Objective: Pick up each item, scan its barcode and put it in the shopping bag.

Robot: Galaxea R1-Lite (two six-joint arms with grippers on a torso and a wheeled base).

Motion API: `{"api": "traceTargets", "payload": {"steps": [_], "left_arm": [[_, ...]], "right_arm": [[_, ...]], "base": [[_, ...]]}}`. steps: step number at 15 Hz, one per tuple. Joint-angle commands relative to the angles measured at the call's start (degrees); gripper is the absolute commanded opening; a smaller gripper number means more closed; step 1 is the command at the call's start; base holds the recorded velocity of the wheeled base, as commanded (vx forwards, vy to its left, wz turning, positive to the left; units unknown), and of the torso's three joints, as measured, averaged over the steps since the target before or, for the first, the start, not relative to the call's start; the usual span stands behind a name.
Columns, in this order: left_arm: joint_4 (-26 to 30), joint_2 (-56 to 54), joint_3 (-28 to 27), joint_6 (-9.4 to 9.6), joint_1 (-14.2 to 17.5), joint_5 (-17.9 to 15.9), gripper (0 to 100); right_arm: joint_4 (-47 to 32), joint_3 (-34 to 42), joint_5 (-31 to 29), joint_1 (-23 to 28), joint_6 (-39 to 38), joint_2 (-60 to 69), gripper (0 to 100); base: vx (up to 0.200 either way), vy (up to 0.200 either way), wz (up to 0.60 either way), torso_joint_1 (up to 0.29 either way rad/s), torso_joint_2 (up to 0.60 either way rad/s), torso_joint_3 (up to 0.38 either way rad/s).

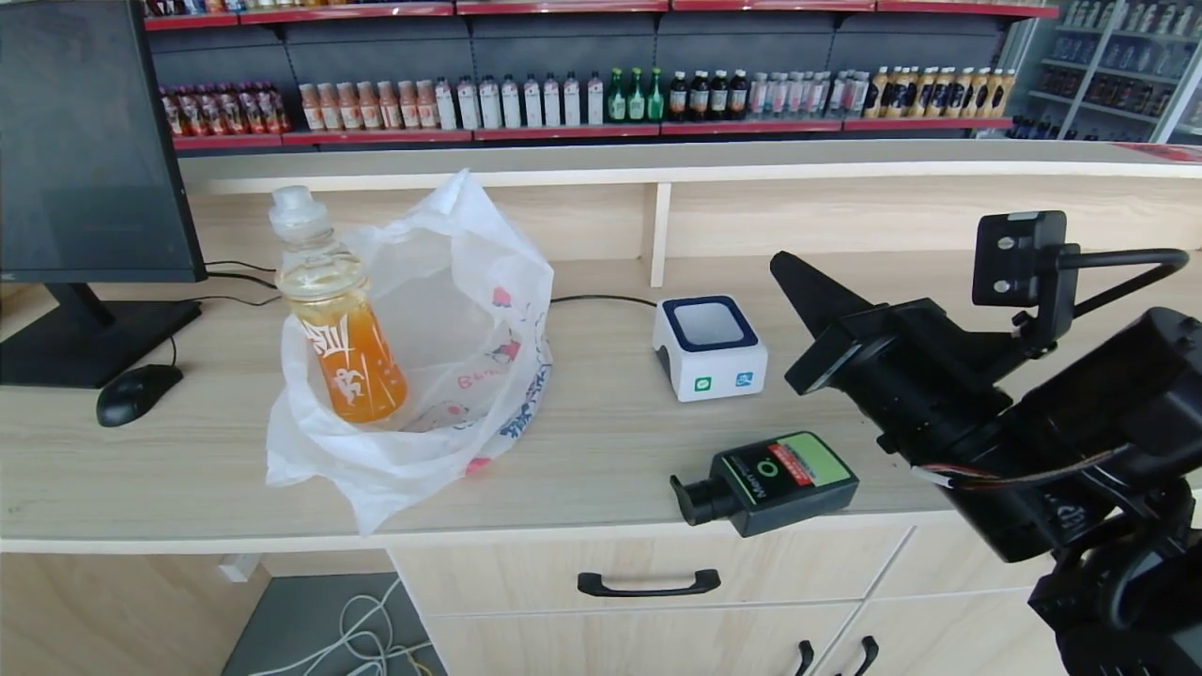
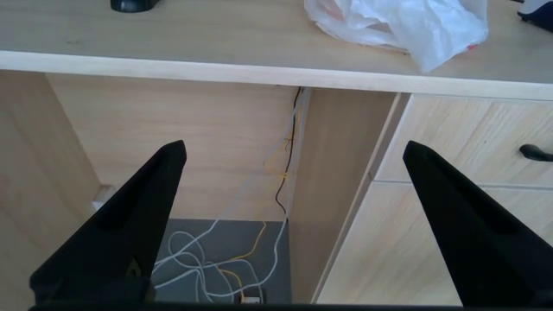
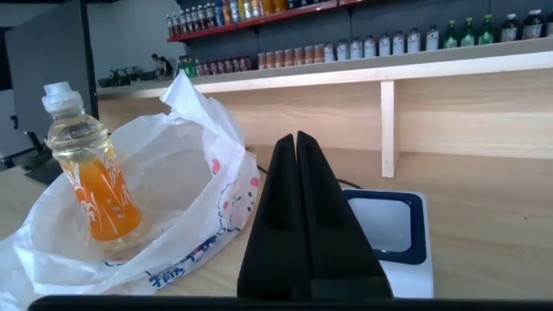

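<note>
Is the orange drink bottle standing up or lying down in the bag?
Upright. The bottle stands inside the open shopping bag, its white cap on top.

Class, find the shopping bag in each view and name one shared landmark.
Head view: shopping bag left of the scanner, on the counter.
Left wrist view: shopping bag at the front edge of the counter.
Right wrist view: shopping bag holding the orange bottle.
Shared landmark: the counter.
</note>
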State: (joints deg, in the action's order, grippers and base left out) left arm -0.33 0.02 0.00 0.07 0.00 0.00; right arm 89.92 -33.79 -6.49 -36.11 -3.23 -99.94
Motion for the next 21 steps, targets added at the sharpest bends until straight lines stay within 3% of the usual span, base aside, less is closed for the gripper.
{"api": "traceTargets", "payload": {"steps": [1, 4, 9, 11, 13, 14, 17, 18, 21], "left_arm": [[0.0, 0.0, 0.0, -0.07, 0.0, 0.1, 100], [0.0, 0.0, 0.0, -0.07, 0.0, 0.1, 100], [0.0, 0.0, 0.0, -0.16, 0.0, 0.1, 100], [0.0, 0.0, 0.0, -0.25, 0.1, 0.1, 100], [0.0, 0.1, 0.0, -0.6, 0.1, 0.1, 100], [0.0, 0.1, 0.0, -0.6, 0.1, 0.1, 100], [0.0, 0.0, 0.0, -0.51, 0.1, 0.1, 100], [0.0, 0.1, 0.0, -0.51, 0.1, 0.1, 100], [0.0, 0.1, 0.0, -0.51, 0.1, 0.1, 100]], "right_arm": [[0.1, 0.2, 0.0, 0.0, 0.0, 0.7, 0], [0.1, 5.3, 0.0, 0.2, 0.1, 2.7, 0], [0.1, 31.2, 0.2, 6.5, 0.4, 21.1, 0], [-1.8, 33.8, 0.5, 6.2, 1.5, 26.1, 0], [-18.2, 33.8, 0.7, 5.7, 3.1, 35.6, 0], [-31.5, 33.8, 1.7, 4.9, 3.1, 43.9, 0], [-82.5, 33.8, 6.7, 0.2, 6.6, 79.8, 0], [-91.9, 33.4, 6.7, -0.6, 6.9, 89.3, 0], [-89.8, 33.8, 6.6, 5.0, 4.1, 90.9, 0]], "base": [[0.0, 0.0, 0.0, 0.0, 0.0, 0.0], [0.0, 0.0, 0.0, 0.0, 0.0, 0.0], [-0.16, 0.0, 0.0, 0.01, 0.0, 0.0], [-0.2, 0.0, 0.0, -0.015, 0.0, 0.005], [-0.2, 0.0, 0.0, -0.007, 0.0, 0.005], [-0.2, 0.0, 0.0, -0.002, 0.0, 0.002], [-0.2, 0.0, 0.0, 0.002, 0.0, 0.001], [-0.2, 0.0, 0.0, 0.012, 0.0, 0.002], [-0.2, 0.0, 0.0, 0.004, 0.0, 0.009]]}}
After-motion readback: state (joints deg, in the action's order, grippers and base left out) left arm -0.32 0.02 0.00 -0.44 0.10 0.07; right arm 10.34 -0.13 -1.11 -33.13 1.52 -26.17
